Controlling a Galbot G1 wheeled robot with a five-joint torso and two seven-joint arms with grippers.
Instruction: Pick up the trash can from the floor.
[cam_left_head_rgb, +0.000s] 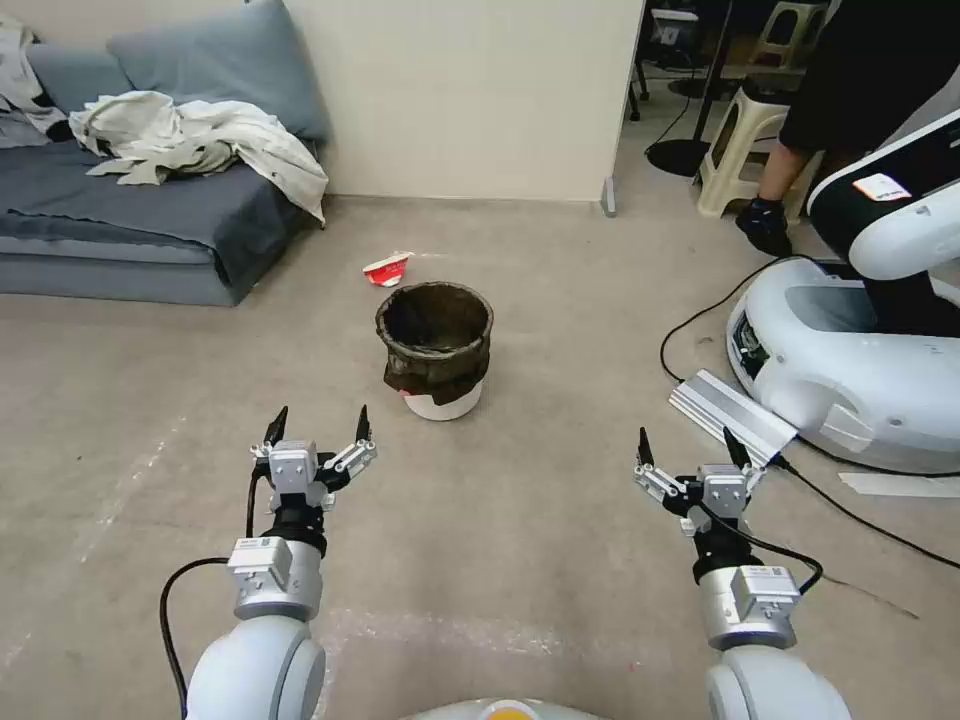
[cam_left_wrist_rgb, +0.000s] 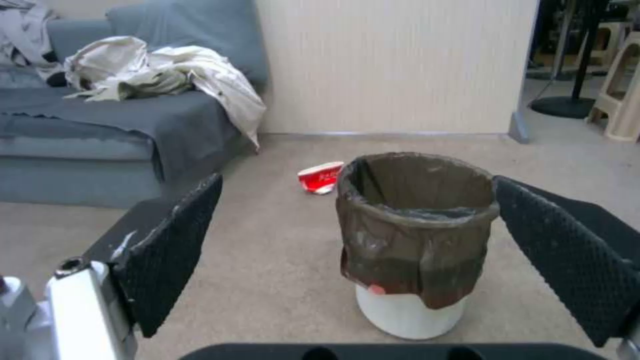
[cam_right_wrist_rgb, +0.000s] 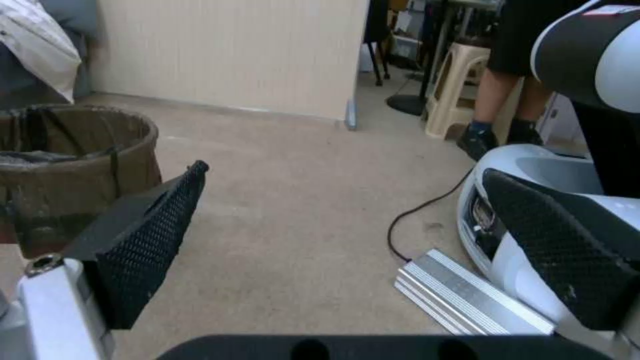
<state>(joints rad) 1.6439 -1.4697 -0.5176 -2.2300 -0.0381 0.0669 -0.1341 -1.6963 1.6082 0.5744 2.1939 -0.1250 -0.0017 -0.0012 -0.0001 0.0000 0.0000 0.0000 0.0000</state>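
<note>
While the floor (cam_left_head_rgb: 520, 500) spreads beige-grey across the head view, a grey sofa (cam_left_head_rgb: 120, 220) with a crumpled pale cloth (cam_left_head_rgb: 200, 140) sits at the far left against a cream wall panel (cam_left_head_rgb: 470, 100), and a second white robot's base (cam_left_head_rgb: 850, 370) stands at the right with a black cable (cam_left_head_rgb: 700, 320) curling beside it. A ribbed silver metal bar (cam_left_head_rgb: 730, 412) lies on the floor just beside that base.

Near the middle of the floor stands the trash can (cam_left_head_rgb: 436, 348), upright, its dark brown liner folded over the rim and its white base showing below. It is ahead of both arms and touching neither. Just beyond it, toward the wall, lies a crushed red-and-white paper cup (cam_left_head_rgb: 387, 269).

The left gripper (cam_left_head_rgb: 318, 428) hovers above the floor a little short of the can and to its left, jaws spread wide and holding nothing. The right gripper (cam_left_head_rgb: 692, 450) hangs well to the can's right, near the metal bar, jaws likewise wide apart and empty.

From the left wrist view the can sits between the spread fingers (cam_left_wrist_rgb: 170, 250), farther off, and its inside shows the slack liner; the cup is visible behind it. From the right wrist view the can's rim (cam_right_wrist_rgb: 73, 135) appears off to one side beyond one finger, and the metal bar and robot base lie close by the other.
</note>
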